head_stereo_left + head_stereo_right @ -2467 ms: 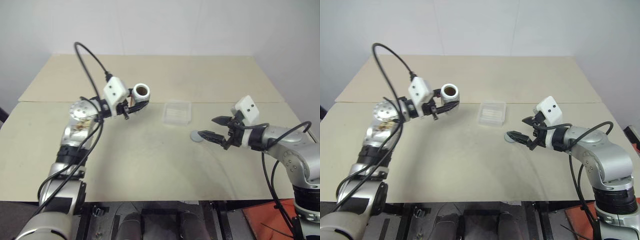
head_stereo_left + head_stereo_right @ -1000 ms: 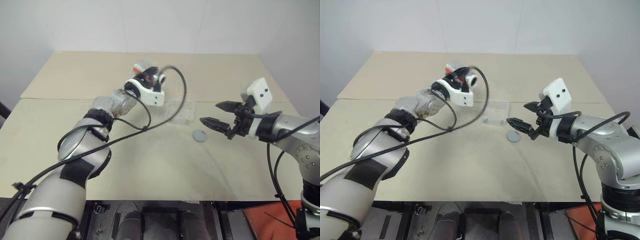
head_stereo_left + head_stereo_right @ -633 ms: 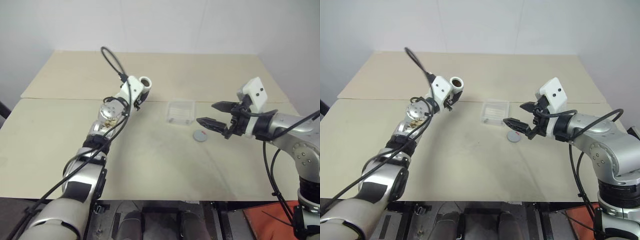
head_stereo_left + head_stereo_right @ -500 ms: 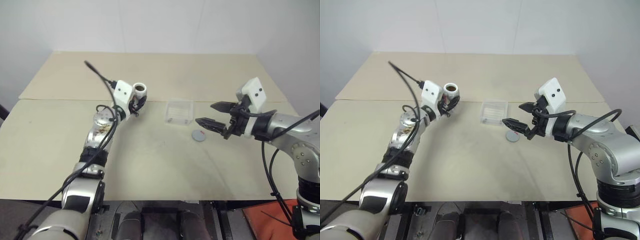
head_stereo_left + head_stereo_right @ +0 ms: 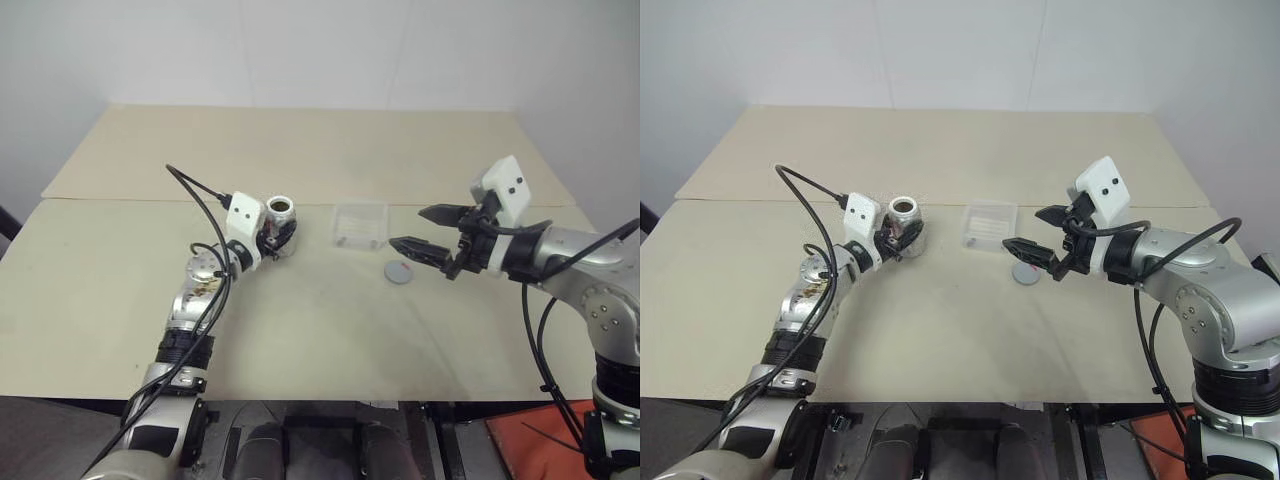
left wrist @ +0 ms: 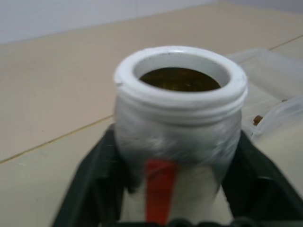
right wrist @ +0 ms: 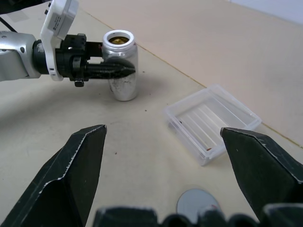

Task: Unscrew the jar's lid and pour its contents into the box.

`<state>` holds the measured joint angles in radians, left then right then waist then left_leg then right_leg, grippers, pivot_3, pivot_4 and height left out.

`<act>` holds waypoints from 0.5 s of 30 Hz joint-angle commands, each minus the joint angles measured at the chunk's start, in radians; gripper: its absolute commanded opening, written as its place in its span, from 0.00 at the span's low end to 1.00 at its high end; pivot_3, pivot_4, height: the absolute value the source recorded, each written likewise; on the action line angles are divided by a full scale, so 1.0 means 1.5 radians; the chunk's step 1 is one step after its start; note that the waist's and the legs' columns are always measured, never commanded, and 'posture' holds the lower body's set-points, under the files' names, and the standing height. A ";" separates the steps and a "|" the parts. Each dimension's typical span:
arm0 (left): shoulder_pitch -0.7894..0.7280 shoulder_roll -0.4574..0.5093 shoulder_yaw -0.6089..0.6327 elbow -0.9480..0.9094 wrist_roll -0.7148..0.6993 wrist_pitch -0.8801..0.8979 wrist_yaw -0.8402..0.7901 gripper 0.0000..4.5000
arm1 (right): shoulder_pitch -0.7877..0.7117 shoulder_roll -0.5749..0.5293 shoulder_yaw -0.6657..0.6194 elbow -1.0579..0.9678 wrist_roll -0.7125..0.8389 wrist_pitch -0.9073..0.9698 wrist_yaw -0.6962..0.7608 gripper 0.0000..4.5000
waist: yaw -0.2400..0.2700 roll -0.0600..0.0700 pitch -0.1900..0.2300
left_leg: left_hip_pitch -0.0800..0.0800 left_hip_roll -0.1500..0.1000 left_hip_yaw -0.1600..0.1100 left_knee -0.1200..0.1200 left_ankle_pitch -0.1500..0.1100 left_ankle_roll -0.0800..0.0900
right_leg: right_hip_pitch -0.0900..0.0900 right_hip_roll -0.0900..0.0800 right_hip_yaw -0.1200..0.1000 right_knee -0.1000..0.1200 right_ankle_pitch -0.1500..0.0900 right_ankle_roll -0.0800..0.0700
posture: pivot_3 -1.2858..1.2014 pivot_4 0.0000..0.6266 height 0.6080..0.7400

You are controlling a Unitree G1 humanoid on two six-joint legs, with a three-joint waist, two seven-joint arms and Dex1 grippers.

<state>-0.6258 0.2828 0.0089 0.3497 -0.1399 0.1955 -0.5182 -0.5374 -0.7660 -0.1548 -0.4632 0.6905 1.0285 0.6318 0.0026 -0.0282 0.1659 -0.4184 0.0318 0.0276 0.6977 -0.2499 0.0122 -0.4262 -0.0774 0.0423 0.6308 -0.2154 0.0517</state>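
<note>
Jar [image 7: 120, 66] upright on table, L jaws around it, maybe loosening.

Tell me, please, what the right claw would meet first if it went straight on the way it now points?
Probably the jar, standing upright on the table between the left claw's fingers; the box sits off to the side of that line. Depth is hard to judge.
</note>
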 commanded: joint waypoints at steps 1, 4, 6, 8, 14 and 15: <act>0.001 0.006 0.004 -0.011 0.003 -0.010 0.003 0.87 | -0.011 -0.002 -0.006 -0.019 0.008 -0.010 0.000 1.00 | 0.000 0.000 0.000 | 0.001 0.000 0.000 0.000 0.000 0.000 | 0.001 0.000 0.000 0.000 0.000 0.000 | 0.52 0.24 1.00; 0.010 0.017 0.008 -0.029 0.001 0.001 0.000 0.99 | -0.013 -0.002 -0.005 -0.020 0.009 -0.009 -0.001 1.00 | -0.001 0.000 0.000 | 0.002 0.000 0.000 -0.001 0.000 0.000 | 0.001 0.000 0.000 0.000 0.000 0.000 | 0.52 0.24 1.00; 0.028 0.037 0.008 -0.061 0.000 0.014 -0.012 0.99 | -0.011 -0.004 -0.005 -0.020 0.009 -0.010 0.000 1.00 | -0.002 0.000 0.000 | 0.002 0.000 0.000 -0.001 0.000 0.000 | 0.001 0.000 0.000 0.000 0.000 0.000 | 0.52 0.24 1.00; 0.042 0.053 0.005 -0.086 -0.001 0.027 -0.020 0.99 | -0.009 -0.005 -0.005 -0.020 0.008 -0.010 0.000 1.00 | -0.004 0.000 0.000 | 0.002 0.000 0.000 -0.001 0.000 0.000 | 0.001 0.000 0.000 0.000 0.000 0.000 | 0.52 0.24 1.00; 0.131 0.125 0.021 -0.242 -0.043 0.115 -0.070 0.99 | -0.004 -0.010 -0.005 -0.024 0.006 -0.006 0.000 1.00 | -0.006 0.000 0.000 | 0.002 0.000 0.000 -0.001 0.000 0.000 | 0.001 0.000 0.000 0.000 0.000 0.000 | 0.52 0.24 1.00; 0.154 0.148 0.028 -0.281 -0.059 0.137 -0.094 0.99 | -0.001 -0.012 -0.007 -0.027 0.008 -0.005 0.000 1.00 | -0.007 0.000 0.000 | 0.002 0.000 0.000 -0.001 0.000 0.000 | 0.001 0.000 0.000 0.000 0.000 0.000 | 0.52 0.24 1.00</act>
<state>-0.4136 0.4691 0.0219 0.0318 -0.1834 0.3655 -0.6138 -0.5363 -0.7671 -0.1433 -0.4719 0.6913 1.0288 0.6310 -0.0079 -0.0281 0.1658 -0.4156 0.0326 0.0276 0.6955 -0.2501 0.0125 -0.4245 -0.0774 0.0427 0.6307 -0.2155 0.0517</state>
